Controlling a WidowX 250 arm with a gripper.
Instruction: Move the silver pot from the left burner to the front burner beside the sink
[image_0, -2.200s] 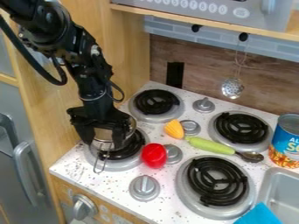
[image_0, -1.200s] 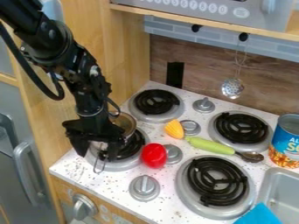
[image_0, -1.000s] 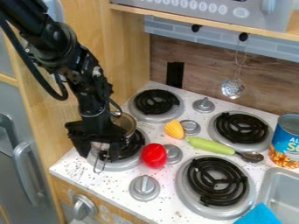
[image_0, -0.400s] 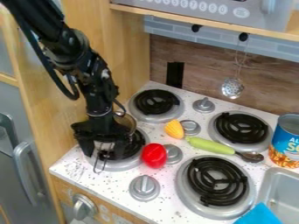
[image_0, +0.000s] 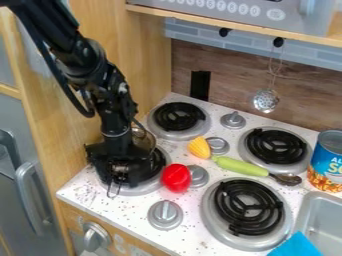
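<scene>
While your gripper (image_0: 119, 171) hangs over the front-left burner (image_0: 138, 190), too dark for you to tell open from closed, metal pot (image_0: 143, 140) right behind it, mostly hidden, long axis slanting down-left, wire handle (image_0: 109, 190) toward the counter's front edge.

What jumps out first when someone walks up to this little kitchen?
Probably the big black robot arm, slanting in from the upper left, its gripper hanging over the front-left burner beside a partly hidden metal pot. Next, the shiny red toy near that burner, and the bright blue can at the right edge.
</scene>
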